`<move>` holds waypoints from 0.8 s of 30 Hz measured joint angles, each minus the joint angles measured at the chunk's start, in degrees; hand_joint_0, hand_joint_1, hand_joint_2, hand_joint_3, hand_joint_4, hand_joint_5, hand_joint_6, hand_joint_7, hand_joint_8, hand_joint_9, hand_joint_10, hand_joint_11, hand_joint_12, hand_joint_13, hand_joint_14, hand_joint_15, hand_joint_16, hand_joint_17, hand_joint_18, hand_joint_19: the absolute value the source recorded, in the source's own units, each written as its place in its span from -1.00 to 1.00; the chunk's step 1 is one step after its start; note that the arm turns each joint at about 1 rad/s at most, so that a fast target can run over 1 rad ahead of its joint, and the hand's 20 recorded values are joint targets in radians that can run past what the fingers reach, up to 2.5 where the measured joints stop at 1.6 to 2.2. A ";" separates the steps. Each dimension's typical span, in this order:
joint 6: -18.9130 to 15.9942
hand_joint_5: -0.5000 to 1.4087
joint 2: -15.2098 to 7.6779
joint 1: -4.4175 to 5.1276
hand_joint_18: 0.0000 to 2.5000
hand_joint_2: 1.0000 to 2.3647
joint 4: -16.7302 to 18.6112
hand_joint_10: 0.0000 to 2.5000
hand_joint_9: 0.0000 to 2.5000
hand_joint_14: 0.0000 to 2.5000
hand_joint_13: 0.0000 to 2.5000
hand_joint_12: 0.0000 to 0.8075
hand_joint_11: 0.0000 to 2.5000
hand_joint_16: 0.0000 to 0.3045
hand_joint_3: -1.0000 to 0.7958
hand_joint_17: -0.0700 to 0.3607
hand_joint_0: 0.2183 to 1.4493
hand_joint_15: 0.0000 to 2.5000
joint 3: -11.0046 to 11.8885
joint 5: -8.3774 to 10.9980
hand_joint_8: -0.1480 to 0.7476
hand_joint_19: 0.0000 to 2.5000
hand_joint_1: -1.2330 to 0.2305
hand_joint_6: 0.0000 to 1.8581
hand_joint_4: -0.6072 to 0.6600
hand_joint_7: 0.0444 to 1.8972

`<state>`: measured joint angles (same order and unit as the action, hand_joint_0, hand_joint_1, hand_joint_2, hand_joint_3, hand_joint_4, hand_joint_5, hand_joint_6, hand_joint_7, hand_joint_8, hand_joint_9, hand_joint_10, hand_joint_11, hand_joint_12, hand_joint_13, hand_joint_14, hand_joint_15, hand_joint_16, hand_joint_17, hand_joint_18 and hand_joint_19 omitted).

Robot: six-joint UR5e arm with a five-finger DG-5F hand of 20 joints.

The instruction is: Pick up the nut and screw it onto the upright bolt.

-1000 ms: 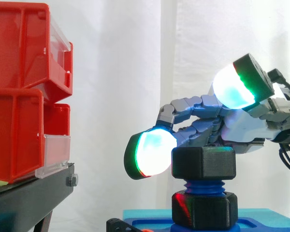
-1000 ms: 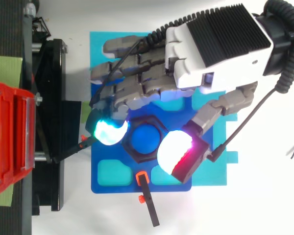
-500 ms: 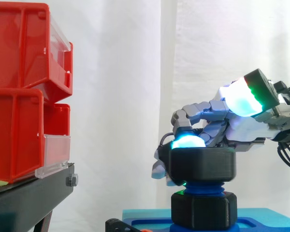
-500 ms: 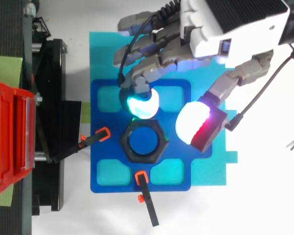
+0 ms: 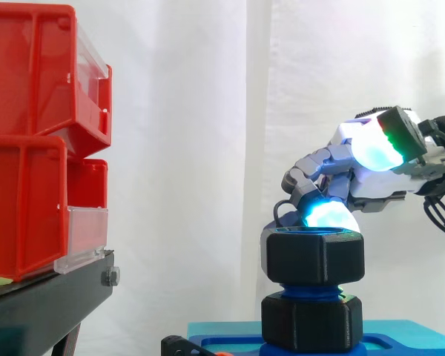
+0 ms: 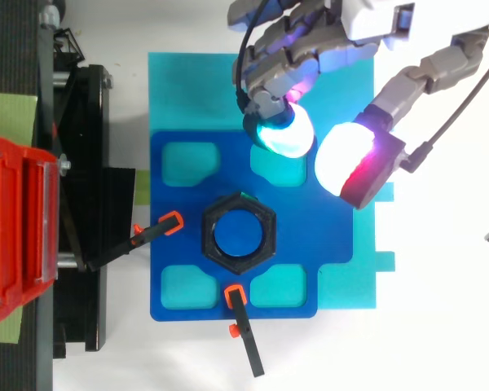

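Hand (image 6: 301,49) first: its fingers are curled and hold nothing, and it hangs close to the nut, its pads over the far edge of the blue fixture plate (image 6: 179,212) in the top view. Reading from the left, the red bins (image 5: 30,148) sit on their black stand (image 5: 44,297), well apart from the fixture. Two orange-tipped clamps (image 6: 171,222) point in at the plate's middle. There the black hex nut (image 5: 312,256) sits level on the upright blue bolt (image 6: 238,236), with a slim band of thread showing between it and the black hex collar (image 5: 311,322) below. To the right, in the side view, the glowing cyan pad (image 5: 325,215) shows just above the nut's far rim. This looks like a pause between turns: the nut is started, probably not yet seated. The next move calls for the hand to return over the nut, set pads on opposite flats and twist without tipping it.
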<state>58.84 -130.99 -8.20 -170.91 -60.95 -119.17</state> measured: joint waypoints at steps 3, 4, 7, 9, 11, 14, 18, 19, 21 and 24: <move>0.16 -0.54 0.02 -0.13 -0.82 -1.00 -1.00 -1.00 -0.32 -1.00 -0.56 -0.48 -1.00 -0.89 -0.44 -0.51 -0.52 -1.00 0.90 -0.36 -0.15 -1.00 0.41 -0.46 0.33 0.05; 0.18 -0.56 0.02 -0.17 -0.83 -1.00 -1.35 -1.00 -0.33 -1.00 -0.58 -0.46 -1.00 -0.89 -0.44 -0.50 -0.53 -1.00 1.39 -0.53 -0.14 -1.00 0.41 -0.46 0.34 -0.01; 0.12 -0.61 0.02 -0.23 -0.92 -1.00 -1.99 -1.00 -0.43 -1.00 -0.65 -0.40 -1.00 -0.86 -0.44 -0.46 -0.54 -1.00 3.12 -1.07 -0.17 -1.00 0.42 -0.46 0.29 -0.18; 0.05 -0.63 0.02 -0.26 -1.00 -1.00 -2.15 -1.00 -0.53 -1.00 -0.75 -0.35 -1.00 -0.84 -0.44 -0.42 -0.55 -1.00 4.13 -1.33 -0.19 -1.00 0.42 -0.46 0.25 -0.27; -0.31 -0.64 0.01 -0.12 -1.00 -1.00 -1.98 -1.00 -0.58 -1.00 -0.79 -0.34 -1.00 -0.83 -0.44 -0.40 -0.56 -1.00 5.13 -1.60 -0.19 -1.00 0.43 -0.46 0.23 -0.32; -1.05 -0.65 -0.03 0.37 -1.00 -1.00 -0.76 -1.00 -0.64 -1.00 -0.84 -0.31 -1.00 -0.81 -0.44 -0.37 -0.57 -1.00 5.52 -1.72 -0.21 -1.00 0.43 -0.46 0.21 -0.35; -1.94 -0.66 -0.05 1.10 -1.00 -1.00 1.78 -1.00 -0.71 -1.00 -0.89 -0.30 -1.00 -0.80 -0.44 -0.35 -0.57 -1.00 4.18 -1.47 -0.23 -1.00 0.45 -0.46 0.18 -0.38; -2.23 -0.67 -0.05 1.30 -1.00 -1.00 2.53 -1.00 -0.71 -1.00 -0.89 -0.30 -1.00 -0.80 -0.44 -0.35 -0.58 -1.00 3.65 -1.37 -0.23 -1.00 0.45 -0.46 0.18 -0.39; -3.32 -0.67 -0.06 1.90 -1.00 -1.00 4.71 -1.00 -0.72 -1.00 -0.89 -0.30 -1.00 -0.79 -0.44 -0.35 -0.58 -1.00 1.99 -1.03 -0.23 -1.00 0.45 -0.46 0.18 -0.39; -5.16 -0.67 -0.06 2.84 -1.00 -1.00 8.43 -1.00 -0.73 -1.00 -0.90 -0.30 -1.00 -0.79 -0.44 -0.35 -0.58 -1.00 -0.95 -0.05 -0.23 -1.00 0.45 -0.46 0.18 -0.39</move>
<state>53.67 -131.04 -5.36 -162.48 -61.90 -119.22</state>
